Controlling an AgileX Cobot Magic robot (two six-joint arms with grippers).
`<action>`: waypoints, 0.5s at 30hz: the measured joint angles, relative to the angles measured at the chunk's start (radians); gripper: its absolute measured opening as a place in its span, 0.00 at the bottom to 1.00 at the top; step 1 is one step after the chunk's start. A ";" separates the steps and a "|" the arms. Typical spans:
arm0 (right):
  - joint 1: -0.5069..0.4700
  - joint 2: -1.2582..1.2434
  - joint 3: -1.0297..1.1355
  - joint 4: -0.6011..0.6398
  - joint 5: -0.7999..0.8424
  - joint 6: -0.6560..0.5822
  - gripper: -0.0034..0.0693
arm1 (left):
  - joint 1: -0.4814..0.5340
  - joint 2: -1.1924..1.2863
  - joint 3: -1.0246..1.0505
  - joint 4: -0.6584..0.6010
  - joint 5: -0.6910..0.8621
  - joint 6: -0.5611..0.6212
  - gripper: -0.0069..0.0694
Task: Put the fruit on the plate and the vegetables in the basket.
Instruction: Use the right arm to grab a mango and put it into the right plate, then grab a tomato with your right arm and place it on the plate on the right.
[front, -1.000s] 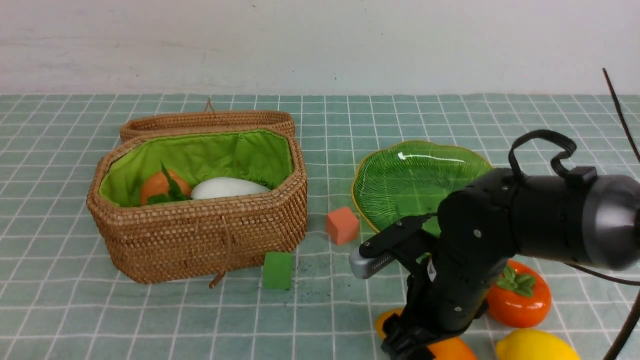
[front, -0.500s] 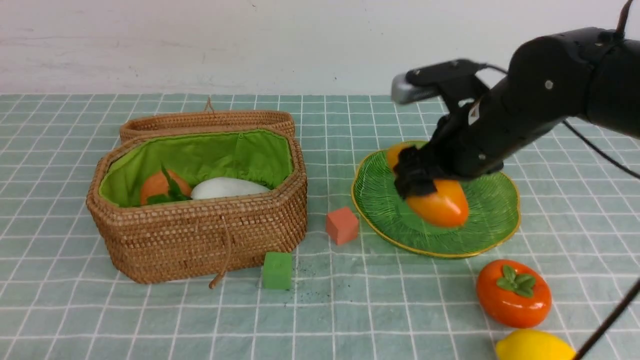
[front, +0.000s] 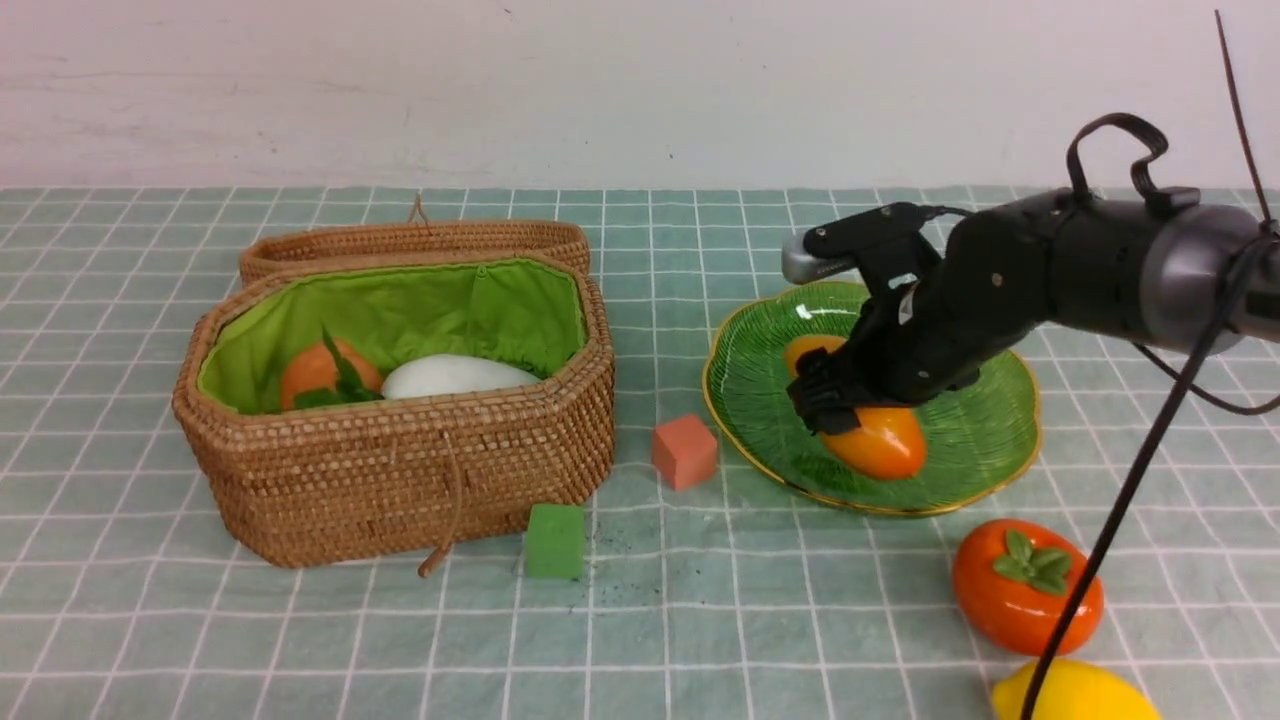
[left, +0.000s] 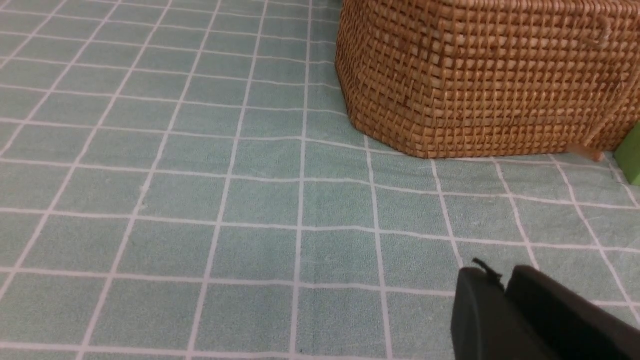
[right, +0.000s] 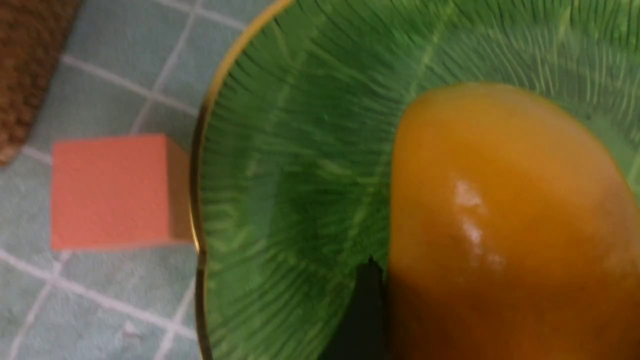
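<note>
We landed the mango (front: 885, 445), our first fruit, on the plate (front: 990, 455) at three o'clock of the basket (front: 400, 470). We can't tell if our right gripper (front: 838, 398) holds it. Our left gripper (left: 505, 300) is closed, empty.

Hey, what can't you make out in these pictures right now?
Whether the right gripper still touches the mango: front view, its own body covers the contact; right wrist view blurred.
Floor of the basket: front view, near wall hides it.
The lemon: front view's bottom edge cuts it off.
</note>
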 joint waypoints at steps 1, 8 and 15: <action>0.000 -0.008 0.000 0.000 0.025 0.000 0.97 | 0.000 0.000 0.000 0.000 0.000 0.000 0.18; 0.000 -0.123 0.001 -0.080 0.183 -0.005 0.95 | 0.000 0.000 0.000 0.000 0.000 0.000 0.19; -0.096 -0.352 0.143 -0.062 0.277 0.025 0.84 | 0.000 0.000 0.000 0.000 0.000 0.000 0.19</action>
